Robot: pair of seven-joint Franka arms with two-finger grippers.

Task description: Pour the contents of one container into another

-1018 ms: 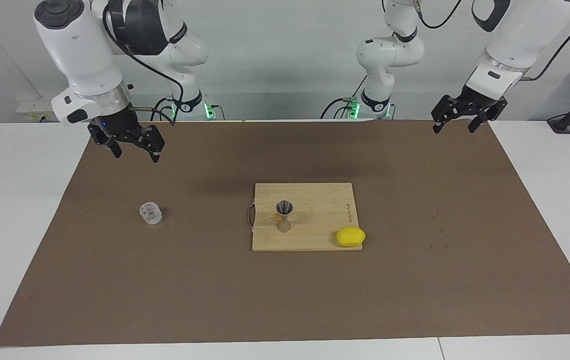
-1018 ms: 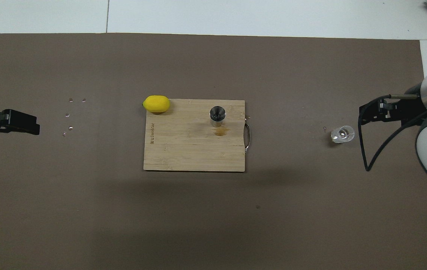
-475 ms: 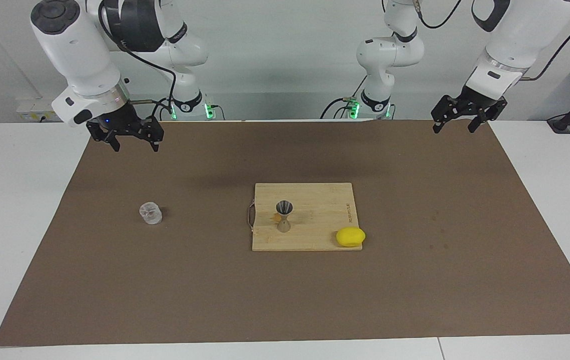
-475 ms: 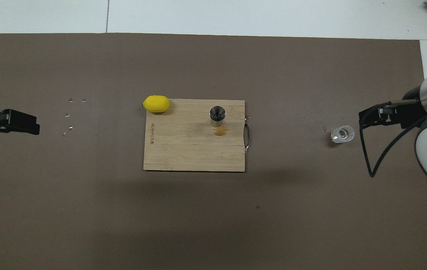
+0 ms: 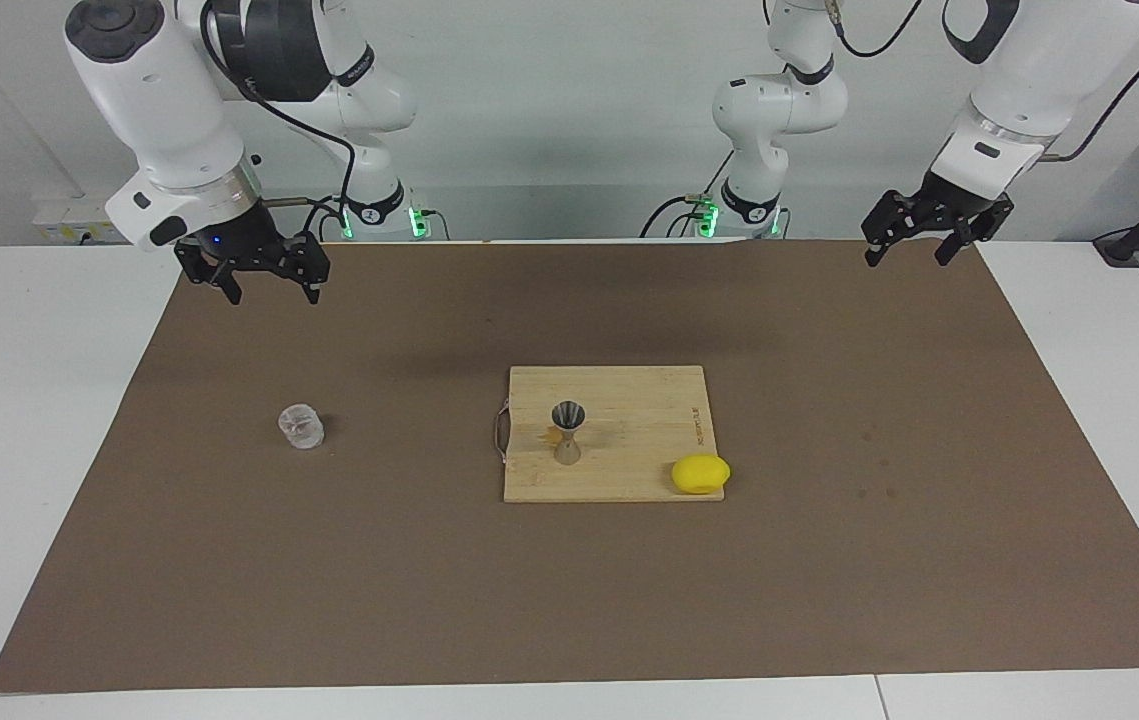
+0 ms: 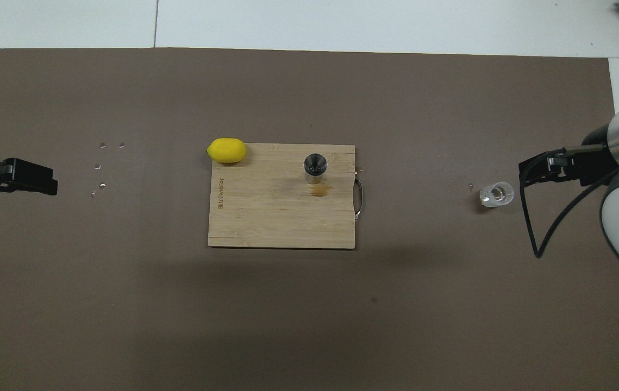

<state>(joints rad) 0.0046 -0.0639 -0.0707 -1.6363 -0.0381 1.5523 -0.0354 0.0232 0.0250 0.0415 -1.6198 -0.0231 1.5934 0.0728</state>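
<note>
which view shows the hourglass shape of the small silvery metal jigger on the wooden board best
The facing view: there the small silvery metal jigger is seen slantwise, so both cones and the narrow waist show as it stands upright on the wooden cutting board. The overhead view looks down into it, showing mainly its round open mouth.

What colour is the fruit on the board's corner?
The lemon is bright yellow, clearest in the overhead view.
</note>
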